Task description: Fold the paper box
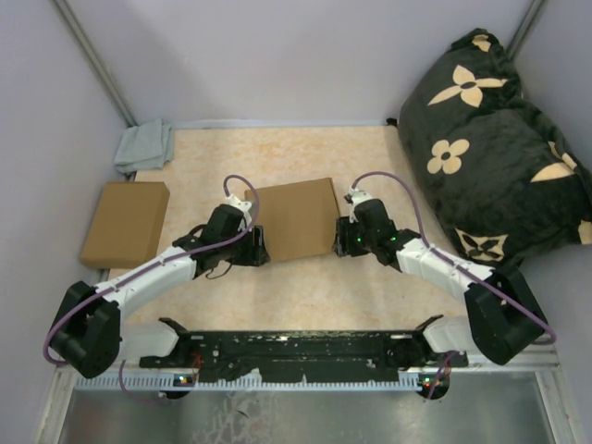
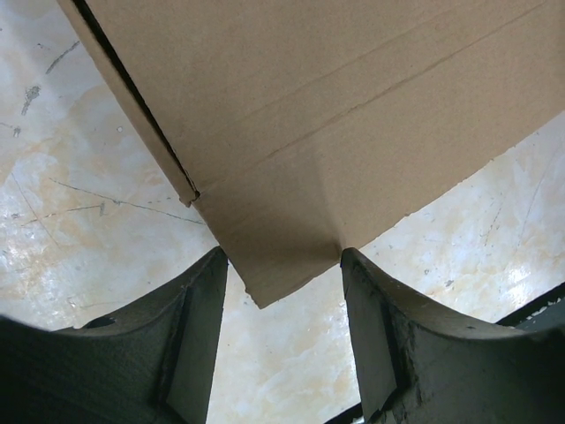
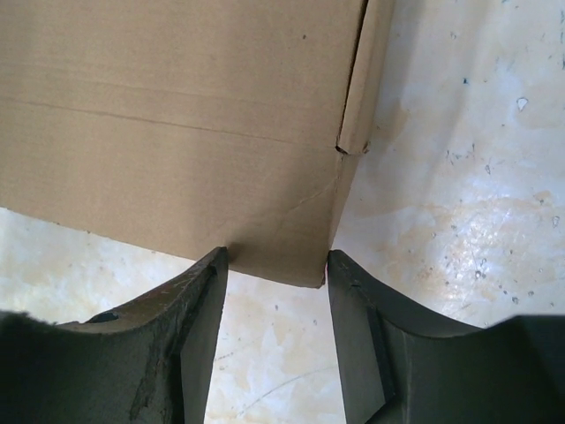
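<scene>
The paper box [image 1: 294,215] lies closed and flat in the middle of the table [image 1: 305,296], and I have one pincer at each of its near corners. My left pincer [image 1: 258,250] is at the near left corner. Its two dark fingers [image 2: 199,305] stand apart, with the pointed cardboard corner between them and reaching both fingertips. I cannot tell whether they are really pinching it or only framing it. My right pincer [image 1: 340,237] is at the near right corner in the same way. Its fingers [image 3: 201,309] are parted with the corner between them, and again I cannot tell whether it is a firm grasp.

A second cardboard box [image 1: 125,222] lies well to the left. A grey cloth [image 1: 143,146] sits at the far left corner. A black cushion [image 1: 490,139] with pale flowers leans at the far right.
</scene>
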